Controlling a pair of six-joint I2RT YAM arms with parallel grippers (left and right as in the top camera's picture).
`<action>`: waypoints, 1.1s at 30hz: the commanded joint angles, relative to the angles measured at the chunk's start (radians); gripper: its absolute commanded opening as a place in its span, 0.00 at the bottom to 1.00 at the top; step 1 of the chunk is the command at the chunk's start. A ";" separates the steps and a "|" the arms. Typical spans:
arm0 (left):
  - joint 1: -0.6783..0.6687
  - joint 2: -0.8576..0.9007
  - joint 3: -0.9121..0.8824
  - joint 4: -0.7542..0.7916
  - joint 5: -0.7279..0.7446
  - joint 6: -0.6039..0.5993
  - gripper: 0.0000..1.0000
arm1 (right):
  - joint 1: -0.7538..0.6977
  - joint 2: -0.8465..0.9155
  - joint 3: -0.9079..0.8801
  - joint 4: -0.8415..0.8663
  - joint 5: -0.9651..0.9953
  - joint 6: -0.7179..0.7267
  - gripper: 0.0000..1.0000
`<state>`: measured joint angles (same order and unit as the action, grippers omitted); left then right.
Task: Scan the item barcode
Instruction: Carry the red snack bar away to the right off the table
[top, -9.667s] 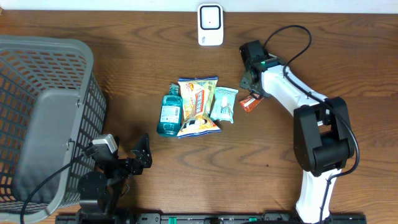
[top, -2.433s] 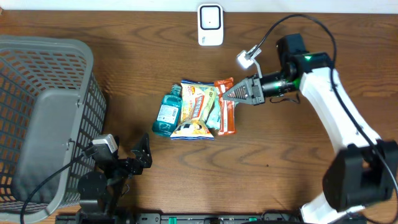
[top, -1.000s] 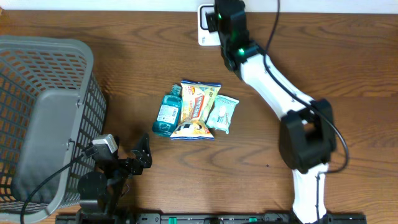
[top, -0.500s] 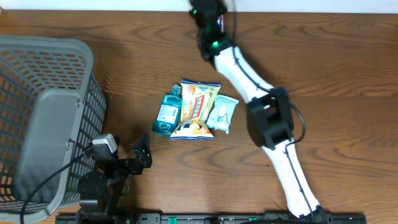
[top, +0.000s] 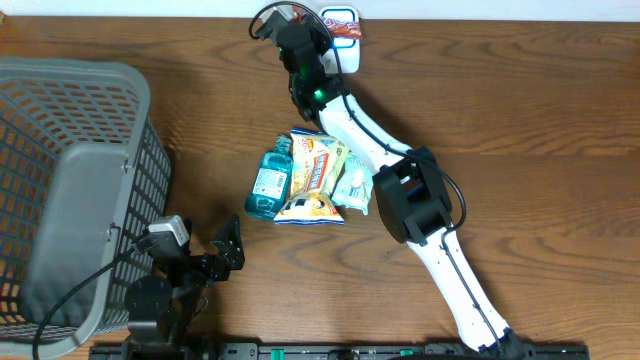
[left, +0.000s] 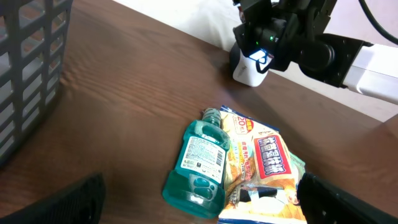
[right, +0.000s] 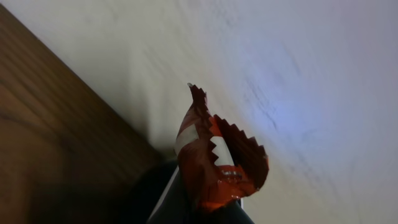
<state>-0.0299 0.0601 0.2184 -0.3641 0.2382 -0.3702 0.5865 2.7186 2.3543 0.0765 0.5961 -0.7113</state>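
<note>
Two grippers differ: the right gripper (right: 198, 210), clenched on the red snack packet (right: 217, 163), has swung from the item pile (top: 315, 175) to the white scanner (top: 340, 14) at upper centre, likely presenting its barcode, while the left gripper (top: 228, 250) rests released at lower left.

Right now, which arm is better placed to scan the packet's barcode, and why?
Right. The right gripper is shut on the red packet, holding it at the white scanner. The left gripper sits open and empty near the basket, far from both.
</note>
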 joint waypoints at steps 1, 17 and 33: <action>-0.004 -0.002 0.001 -0.002 0.012 -0.013 0.98 | -0.005 -0.041 0.025 -0.047 0.077 0.041 0.01; -0.004 -0.002 0.001 -0.002 0.012 -0.013 0.98 | -0.397 -0.378 0.025 -0.817 0.275 0.127 0.01; -0.004 -0.002 0.001 -0.002 0.012 -0.013 0.98 | -0.918 -0.377 -0.309 -0.732 0.357 0.262 0.06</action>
<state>-0.0299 0.0601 0.2180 -0.3637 0.2382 -0.3702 -0.2707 2.3318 2.0922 -0.6727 0.8494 -0.5415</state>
